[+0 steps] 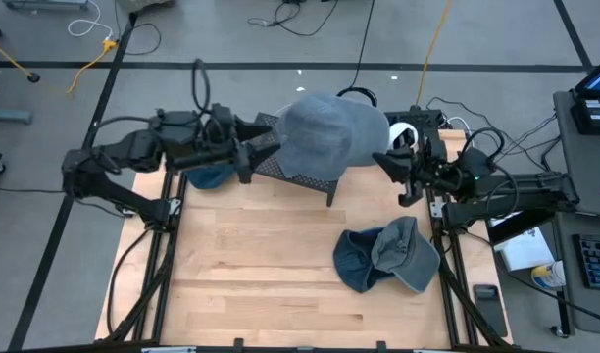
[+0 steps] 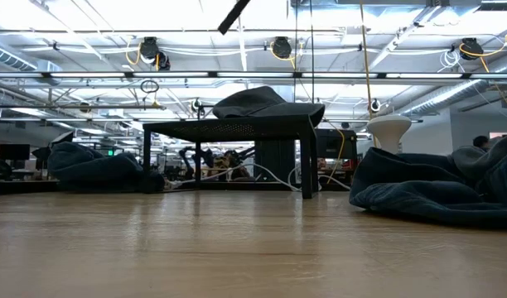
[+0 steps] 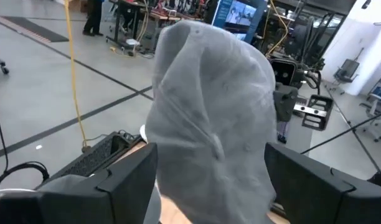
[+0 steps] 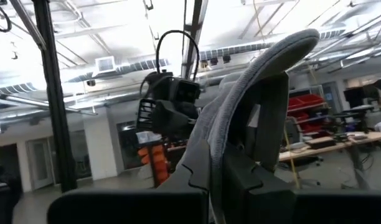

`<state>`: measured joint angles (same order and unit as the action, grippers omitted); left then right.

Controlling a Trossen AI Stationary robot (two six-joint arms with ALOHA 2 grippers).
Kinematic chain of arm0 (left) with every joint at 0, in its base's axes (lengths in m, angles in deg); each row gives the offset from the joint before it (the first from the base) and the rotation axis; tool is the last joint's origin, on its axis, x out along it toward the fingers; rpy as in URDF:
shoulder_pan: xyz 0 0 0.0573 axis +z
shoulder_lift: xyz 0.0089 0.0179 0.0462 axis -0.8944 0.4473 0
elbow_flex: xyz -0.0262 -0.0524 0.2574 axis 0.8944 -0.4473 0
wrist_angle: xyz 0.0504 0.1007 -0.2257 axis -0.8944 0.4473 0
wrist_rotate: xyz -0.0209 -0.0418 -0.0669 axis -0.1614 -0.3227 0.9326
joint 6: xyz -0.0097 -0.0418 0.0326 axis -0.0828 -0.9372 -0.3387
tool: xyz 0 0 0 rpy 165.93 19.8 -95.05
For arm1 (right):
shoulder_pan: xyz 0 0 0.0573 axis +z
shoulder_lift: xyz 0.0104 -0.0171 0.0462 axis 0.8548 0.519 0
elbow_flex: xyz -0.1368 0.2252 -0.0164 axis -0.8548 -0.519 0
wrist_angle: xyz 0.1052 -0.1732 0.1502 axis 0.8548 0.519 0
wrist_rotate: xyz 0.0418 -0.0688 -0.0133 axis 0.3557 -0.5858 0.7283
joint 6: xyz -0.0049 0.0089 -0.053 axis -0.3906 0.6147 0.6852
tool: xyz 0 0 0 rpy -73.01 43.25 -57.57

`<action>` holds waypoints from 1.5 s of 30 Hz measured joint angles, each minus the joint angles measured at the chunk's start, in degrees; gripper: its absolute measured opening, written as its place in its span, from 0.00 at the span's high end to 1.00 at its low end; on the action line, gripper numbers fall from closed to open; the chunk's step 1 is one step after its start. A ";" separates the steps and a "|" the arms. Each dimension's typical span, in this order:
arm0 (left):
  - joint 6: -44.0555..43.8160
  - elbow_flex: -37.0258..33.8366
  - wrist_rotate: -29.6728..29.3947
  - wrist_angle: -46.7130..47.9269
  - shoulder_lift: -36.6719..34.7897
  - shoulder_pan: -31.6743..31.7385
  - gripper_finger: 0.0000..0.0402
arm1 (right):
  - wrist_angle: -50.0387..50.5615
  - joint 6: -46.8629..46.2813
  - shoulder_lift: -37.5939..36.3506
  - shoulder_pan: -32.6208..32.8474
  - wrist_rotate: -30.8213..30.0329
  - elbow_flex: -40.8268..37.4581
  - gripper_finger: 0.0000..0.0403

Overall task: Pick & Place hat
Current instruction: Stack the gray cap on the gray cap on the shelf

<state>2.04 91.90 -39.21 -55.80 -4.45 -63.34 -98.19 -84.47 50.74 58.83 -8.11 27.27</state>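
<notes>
Your grey hat [image 1: 325, 132] is held up in the air above the small black stand [image 1: 305, 176], with both arms at it. The right gripper [image 1: 388, 160] is pinched shut on the hat's edge; the left gripper [image 1: 266, 147] has its fingers spread around the hat's other side. If the right gripper lets go first, the hat could fall. The low view shows another hat on the stand; only the right wrist view shows the pinch.

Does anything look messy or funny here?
Yes. One blue hat lies crumpled and partly inside out on the table. Another dark hat sits bunched by the left edge, under the left arm.
</notes>
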 joint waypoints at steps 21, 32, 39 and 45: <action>-3.11 0.09 -2.71 -4.72 5.71 -0.01 0.29 | -0.63 -2.15 -1.82 0.02 3.05 0.01 0.99; -3.00 0.09 -2.54 -6.42 5.67 -0.01 0.72 | 1.63 -2.13 -2.93 0.02 3.11 0.02 0.99; -2.35 0.07 4.37 -8.41 5.67 0.31 0.96 | 2.81 -2.16 -2.93 0.02 6.05 0.02 0.92; -4.73 0.07 21.42 -18.43 5.67 2.31 0.98 | 6.95 -4.24 -3.02 0.02 6.03 0.02 0.79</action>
<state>-2.69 91.96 -17.79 -74.23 1.21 -61.04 -91.24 -88.71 47.72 58.85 -2.08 27.30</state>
